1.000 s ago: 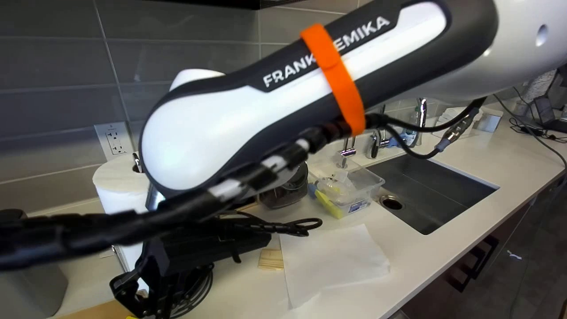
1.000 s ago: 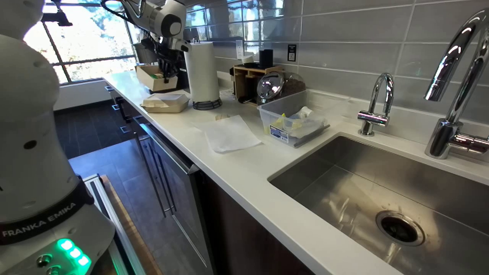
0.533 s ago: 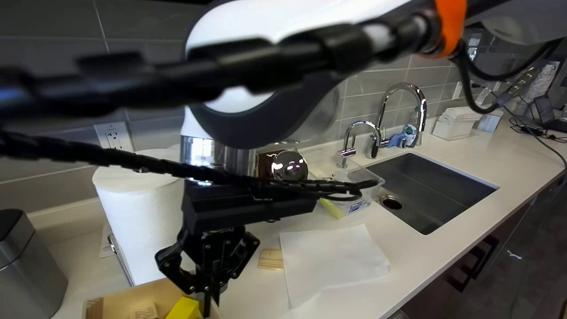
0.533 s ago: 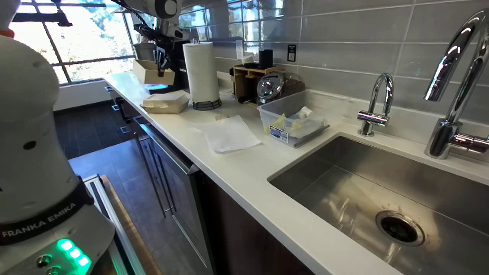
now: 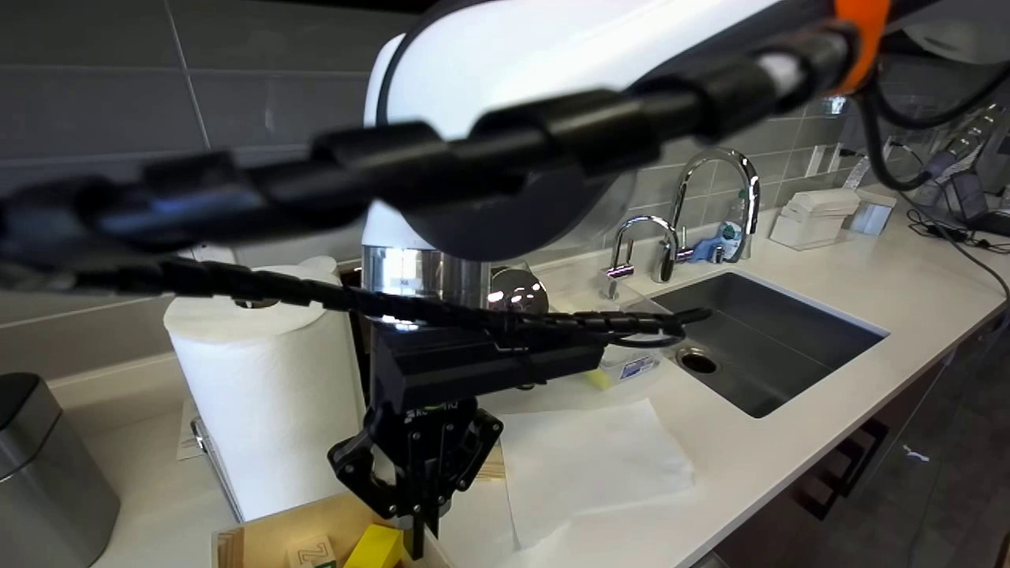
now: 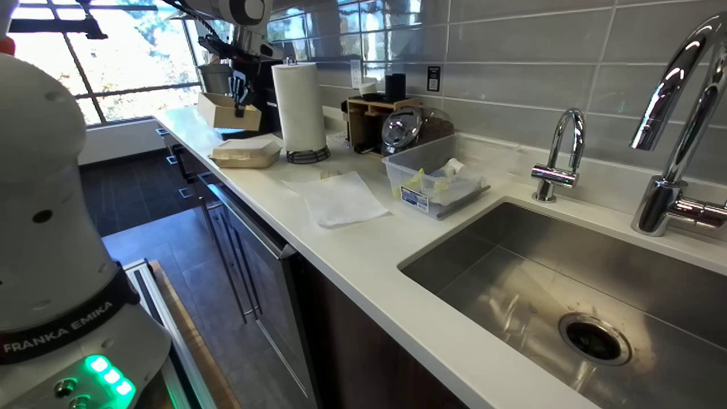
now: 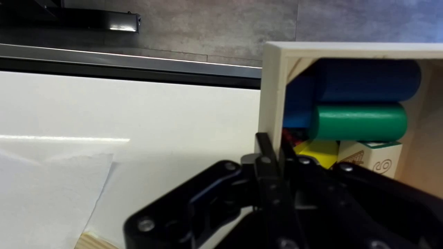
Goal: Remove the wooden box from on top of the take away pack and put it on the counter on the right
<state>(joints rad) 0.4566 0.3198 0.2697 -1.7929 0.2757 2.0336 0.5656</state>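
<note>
1. Wrist view: the tool (image 7: 276, 148) sits at 6 o'clock. It pinches one side wall of the wooden box (image 7: 271, 100) tight, with one half outside the wall and one half inside.
2. The box is at 3 o'clock here, and the picture cuts part of it off. In it lie a dark blue round block (image 7: 368, 81), a green round block (image 7: 363, 121), a yellow block (image 7: 320, 152) and a cream block (image 7: 373, 159) with brown drawings.
3. The white surface (image 7: 173, 110) is at 9 o'clock. A sheet of paper (image 7: 45, 197) lies on it at 8 o'clock.
4. In an exterior view, a big paper towel roll (image 5: 260, 418) stands at 8 o'clock. A gray bin (image 5: 47, 465) is farther out that way. The tool points down near 6 o'clock, with its tips at the box wall. The dark sink (image 5: 797, 339) is between 3 and 4 o'clock.
5. In an exterior view, the take away pack (image 6: 246, 154) sits on the surface at 10 o'clock, beside the paper towel roll. The tool and the box are at 10 o'clock too, farther back. Under the box is a dark thing (image 6: 241, 135); I cannot tell if they touch.
6. A clear tub (image 6: 404, 179) stands between 2 and 3 o'clock, just beside the sink.
</note>
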